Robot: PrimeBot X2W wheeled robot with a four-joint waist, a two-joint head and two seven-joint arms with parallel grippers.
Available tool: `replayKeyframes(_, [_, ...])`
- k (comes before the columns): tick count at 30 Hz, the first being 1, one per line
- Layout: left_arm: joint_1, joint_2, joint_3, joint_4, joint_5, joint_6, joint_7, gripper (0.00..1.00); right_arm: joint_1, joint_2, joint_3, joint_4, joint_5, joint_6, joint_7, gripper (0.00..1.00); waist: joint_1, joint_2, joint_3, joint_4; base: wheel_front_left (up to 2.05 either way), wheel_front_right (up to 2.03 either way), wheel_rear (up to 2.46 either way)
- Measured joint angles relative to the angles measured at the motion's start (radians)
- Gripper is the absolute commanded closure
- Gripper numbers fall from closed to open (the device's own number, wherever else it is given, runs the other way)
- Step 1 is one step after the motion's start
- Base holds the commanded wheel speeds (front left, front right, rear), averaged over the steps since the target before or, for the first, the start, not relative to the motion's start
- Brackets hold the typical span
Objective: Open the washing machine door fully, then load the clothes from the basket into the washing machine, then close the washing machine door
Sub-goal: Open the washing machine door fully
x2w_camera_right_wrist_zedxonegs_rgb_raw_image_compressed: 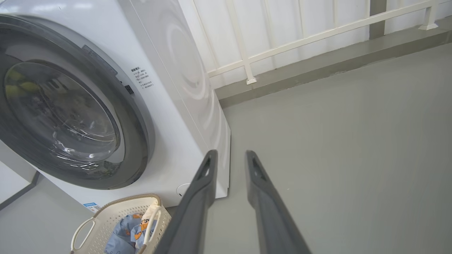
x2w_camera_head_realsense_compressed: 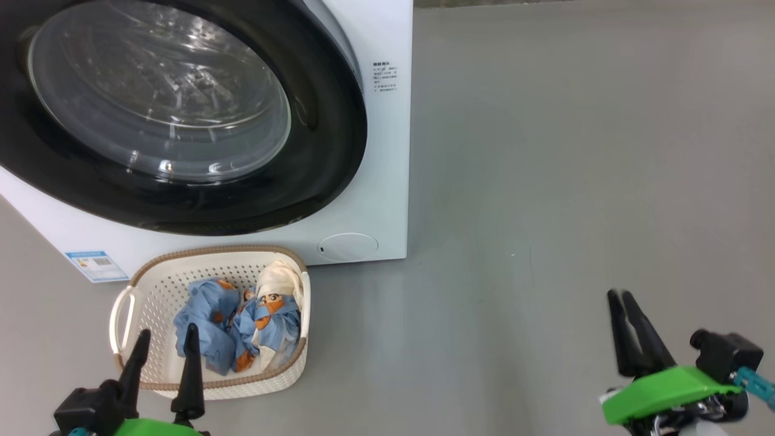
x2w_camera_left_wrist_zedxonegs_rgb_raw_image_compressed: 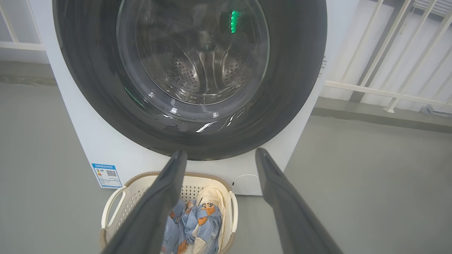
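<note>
Plainly, the opening step is not yet done. At lower left, the left gripper [x2w_camera_head_realsense_compressed: 168, 330] is spread wide and empty, overlapping the near rim of the basket [x2w_camera_head_realsense_compressed: 157, 284], in which the clothes [x2w_camera_head_realsense_compressed: 242, 327] are heaped. In the upper left, the washing machine door [x2w_camera_head_realsense_compressed: 163, 109] is seen slightly ajar on the washing machine [x2w_camera_head_realsense_compressed: 387, 181]. Its free edge should be hooked and swung through a full arc, with the basket just below kept clear. At lower right, the right gripper [x2w_camera_head_realsense_compressed: 620, 295] is parted narrowly and nothing is held. The door faces the lower frame and, being round, has no long axis. The basket's is judged to run left to right.
</note>
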Motion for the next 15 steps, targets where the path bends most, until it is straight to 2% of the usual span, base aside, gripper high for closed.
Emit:
replayKeyframes(6, [0.0, -0.007, -0.001, 0.004, -0.012, 0.0, 0.0, 0.0, -0.106, 0.014, 0.028, -0.045, 0.147, 0.0, -0.001, 1.0, 0.0, 0.0, 0.017, 0.002, 0.0, 0.0, 0.0])
replayKeyframes(15, [-0.033, -0.008, -0.024, 0.014, -0.027, 0.0, 0.0, 0.0, -0.349, 0.02, 0.081, -0.085, 0.559, 0.0, -0.008, 1.0, 0.0, 0.0, 0.059, 0.019, 0.0, 0.0, 0.0])
